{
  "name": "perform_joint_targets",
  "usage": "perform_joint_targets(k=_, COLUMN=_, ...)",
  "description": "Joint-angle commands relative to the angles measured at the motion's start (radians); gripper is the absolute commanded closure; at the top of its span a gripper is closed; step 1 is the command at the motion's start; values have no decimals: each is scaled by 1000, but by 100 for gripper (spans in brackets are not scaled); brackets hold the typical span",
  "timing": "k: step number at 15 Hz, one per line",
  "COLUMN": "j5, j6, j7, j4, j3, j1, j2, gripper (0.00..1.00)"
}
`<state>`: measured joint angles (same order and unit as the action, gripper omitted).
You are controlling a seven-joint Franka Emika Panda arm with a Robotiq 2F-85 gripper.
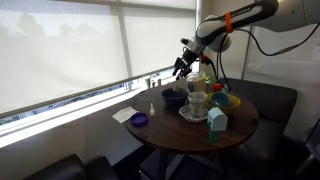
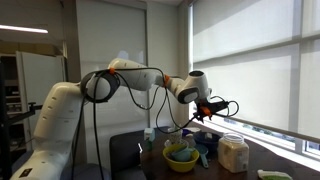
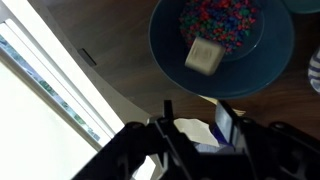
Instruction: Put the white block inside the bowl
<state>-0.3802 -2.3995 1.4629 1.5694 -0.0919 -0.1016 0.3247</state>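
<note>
In the wrist view the white block (image 3: 204, 55) lies inside the dark blue bowl (image 3: 165, 50), on top of small colourful beads. My gripper (image 3: 197, 125) is open and empty, well above the table beside the bowl's rim. In an exterior view my gripper (image 1: 181, 68) hangs above the blue bowl (image 1: 174, 97) on the window side of the round table. It also shows raised in an exterior view (image 2: 205, 112). The block does not show in either exterior view.
The round wooden table (image 1: 190, 138) carries a white napkin (image 1: 123, 115), a small flat blue object (image 1: 139, 120), a teal carton (image 1: 217, 123), a plate with a cup (image 1: 195, 105) and colourful bowls (image 1: 225, 98). A window with blinds is close behind. A yellow-green bowl (image 2: 181, 155) stands near.
</note>
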Motion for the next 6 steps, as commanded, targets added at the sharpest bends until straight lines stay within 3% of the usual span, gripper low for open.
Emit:
perform_joint_targets(k=1, j5=-61, j6=66, j7=55, j4=-44, j3=-33, j1=-49, j2=0, gripper=19)
perform_joint_targets(k=3, j5=-102, j6=113, j7=80, j4=-17, j3=-34, j1=-77, j2=-58, gripper=4)
perform_joint_targets(k=4, j5=-139, j6=151, j7=121, j4=-13, j3=-36, j1=-96, j2=-80, gripper=1)
perform_joint_targets(k=5, j5=-76, j6=93, j7=56, j4=-33, j3=-12, j1=-51, j2=-24, gripper=17)
perform_joint_targets(k=6, j5=-98, j6=122, j7=79, j4=-34, j3=-7, j1=-61, j2=-43, gripper=9)
